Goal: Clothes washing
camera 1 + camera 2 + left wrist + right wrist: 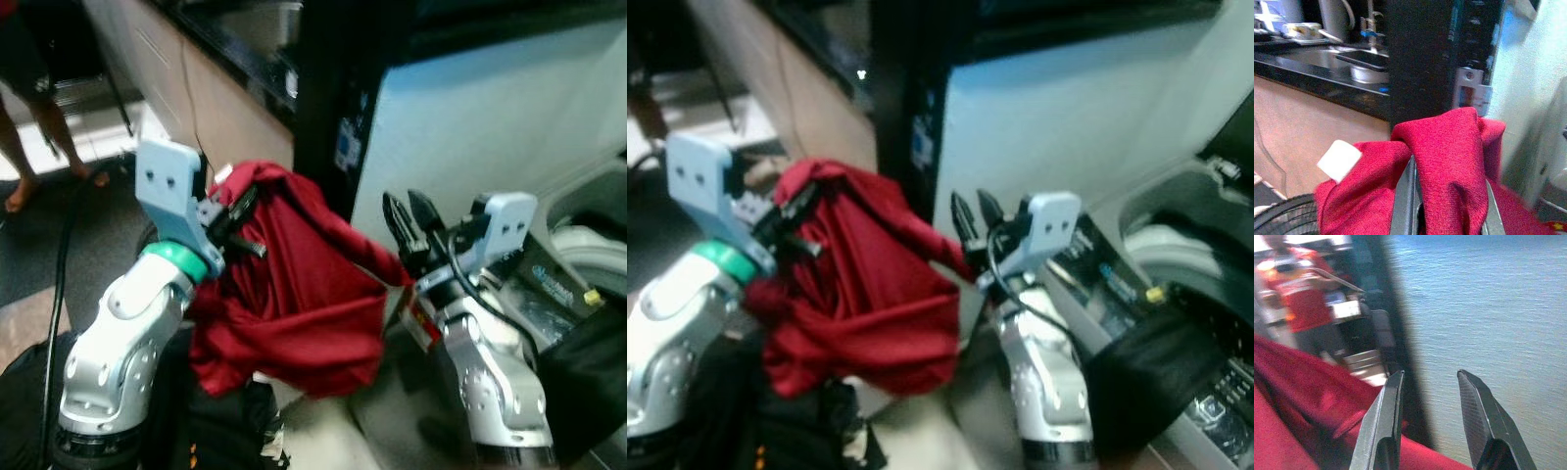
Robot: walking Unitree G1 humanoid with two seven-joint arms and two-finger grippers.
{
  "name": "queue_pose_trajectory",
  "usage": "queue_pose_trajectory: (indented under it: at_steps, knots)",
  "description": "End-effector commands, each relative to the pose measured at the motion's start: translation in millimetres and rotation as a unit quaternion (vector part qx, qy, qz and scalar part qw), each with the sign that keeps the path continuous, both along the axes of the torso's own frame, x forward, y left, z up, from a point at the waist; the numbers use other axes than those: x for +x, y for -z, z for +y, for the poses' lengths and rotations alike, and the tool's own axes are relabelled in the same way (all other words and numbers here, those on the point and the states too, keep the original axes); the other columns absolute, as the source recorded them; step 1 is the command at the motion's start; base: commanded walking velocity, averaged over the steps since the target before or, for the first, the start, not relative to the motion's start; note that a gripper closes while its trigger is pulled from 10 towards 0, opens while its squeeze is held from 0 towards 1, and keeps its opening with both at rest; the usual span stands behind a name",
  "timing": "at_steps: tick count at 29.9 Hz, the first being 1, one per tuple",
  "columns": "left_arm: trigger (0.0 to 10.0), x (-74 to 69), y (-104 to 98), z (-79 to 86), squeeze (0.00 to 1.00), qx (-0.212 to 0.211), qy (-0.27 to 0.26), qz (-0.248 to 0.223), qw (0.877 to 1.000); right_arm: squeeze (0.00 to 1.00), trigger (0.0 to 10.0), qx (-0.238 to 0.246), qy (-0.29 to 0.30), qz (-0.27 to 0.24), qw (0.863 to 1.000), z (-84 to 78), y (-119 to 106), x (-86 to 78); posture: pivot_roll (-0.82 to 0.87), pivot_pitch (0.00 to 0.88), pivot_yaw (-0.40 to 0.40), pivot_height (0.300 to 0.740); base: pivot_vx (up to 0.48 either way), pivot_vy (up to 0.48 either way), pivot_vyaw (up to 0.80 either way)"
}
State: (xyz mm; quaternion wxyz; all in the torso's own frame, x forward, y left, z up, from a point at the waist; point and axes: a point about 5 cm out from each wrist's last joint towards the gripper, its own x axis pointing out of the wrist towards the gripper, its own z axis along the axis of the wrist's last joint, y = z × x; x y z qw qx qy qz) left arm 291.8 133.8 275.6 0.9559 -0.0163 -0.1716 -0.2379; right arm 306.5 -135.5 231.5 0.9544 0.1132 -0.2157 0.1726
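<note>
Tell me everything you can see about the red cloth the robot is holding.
The red cloth is a crumpled garment of soft, finely knit-looking fabric with a small white tag near one edge. It hangs in the air, bunched into loose folds, draped over the fingers of the left gripper, which is shut on it. One stretched corner runs across toward the right gripper, whose fingers are open beside it. It sits in front of the beige cabinet and black post, above dark items below.

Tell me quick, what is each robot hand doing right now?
Left tool: closed, holding the red cloth up in the air.
Right tool: open, holding nothing, with the red cloth just beside its fingers.
</note>
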Motion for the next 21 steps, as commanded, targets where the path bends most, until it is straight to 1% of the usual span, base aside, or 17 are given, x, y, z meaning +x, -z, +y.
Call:
queue_pose_trajectory:
  at_steps: [1,12,21]
  knots:
    - [10.0,-2.2,-5,-0.1,0.0,0.002,0.003,-0.011,1.0,0.0,10.0,0.007,0.0,-0.005,1.0,-1.2,-3,-1.6,-0.04,0.056,0.037,0.74,0.0,0.0,-0.77]
    - [10.0,-1.3,-5,0.4,0.0,0.002,0.0,-0.009,1.0,0.0,10.0,0.014,0.002,-0.013,1.0,-2.4,-9,-1.0,-0.04,0.053,0.036,0.74,0.0,0.0,-0.77]
    - [10.0,-1.2,-9,0.7,0.0,-0.006,0.001,-0.013,1.0,0.0,10.0,0.02,0.003,-0.023,1.0,-3.3,-16,-1.5,-0.05,0.049,0.035,0.74,0.0,0.0,-0.77]
